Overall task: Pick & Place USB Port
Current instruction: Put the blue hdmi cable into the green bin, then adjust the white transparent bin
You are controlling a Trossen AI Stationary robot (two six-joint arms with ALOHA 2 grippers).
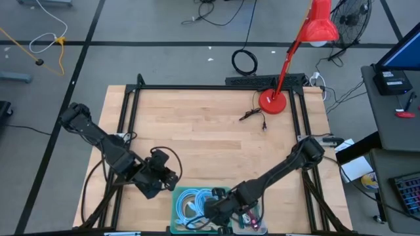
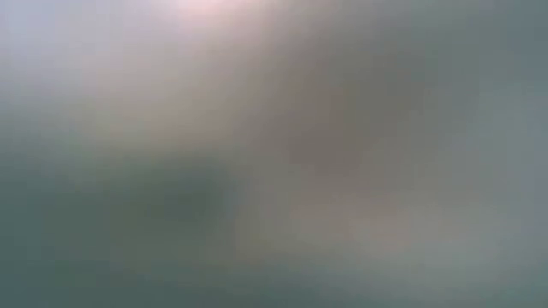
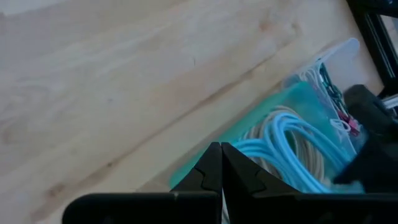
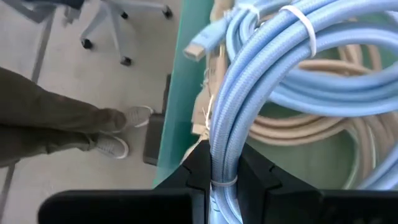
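Note:
A coiled light-blue braided USB cable (image 4: 261, 68), bound by a white tie (image 4: 300, 28), has a flat plug (image 4: 200, 45) at one end. It is over a teal tray (image 1: 176, 204) at the table's near edge, which also holds beige cables (image 4: 323, 130). My right gripper (image 1: 213, 211) is over the tray, shut on the blue cable. My left gripper (image 1: 172, 181) hovers just left of the tray, shut and holding nothing; its closed tips (image 3: 221, 154) point at the tray's edge (image 3: 249, 127). The low view is fully blurred. My right gripper pinches a bundle of several blue cable strands (image 4: 221, 163) between its two fingers, which point slanting down into the tray. The strands run along the fingers and away from them. The rest of the coil extends over the beige cables; whether it rests on them I cannot tell.
A red desk lamp (image 1: 272, 101) stands at the table's far right, with a small dark cable (image 1: 252, 115) beside it. Black frame rails (image 1: 125, 118) run along the table's sides. Beyond the near edge a person's legs and shoes (image 4: 112, 146) and a chair base (image 4: 106, 25) show.

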